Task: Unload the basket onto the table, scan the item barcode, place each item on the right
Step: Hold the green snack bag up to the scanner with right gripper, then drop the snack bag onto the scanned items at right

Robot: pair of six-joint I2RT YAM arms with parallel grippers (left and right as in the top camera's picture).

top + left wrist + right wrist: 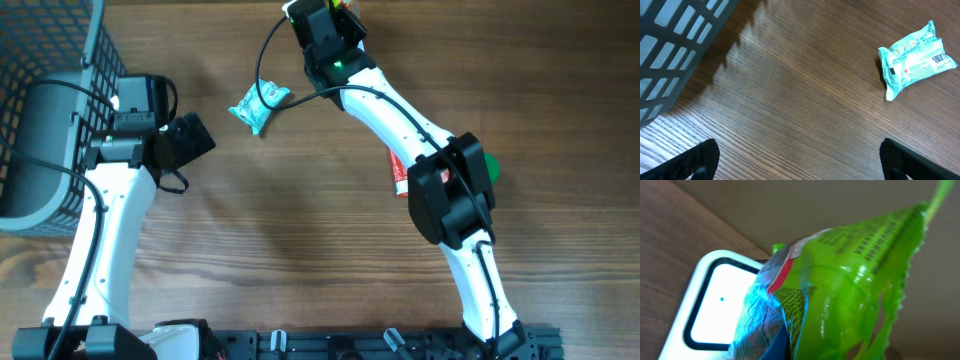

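In the right wrist view a shiny green snack packet (850, 270) fills the frame, held right in front of a white-framed scanner window (715, 305). The packet hides my right gripper's fingers there. Overhead, my right gripper (335, 20) is stretched to the table's far edge, shut on the packet. A teal packet (260, 105) with a printed barcode lies on the wood, also seen in the left wrist view as the teal packet (912, 60). My left gripper (190, 140) hovers left of it, open and with nothing in it, its gripper gap (800, 160) over bare wood.
A grey mesh basket (50, 60) stands at the left edge, with the basket wall (675, 40) close to my left gripper. A red packet (400, 172) and a green object (491, 166) lie partly under my right arm.
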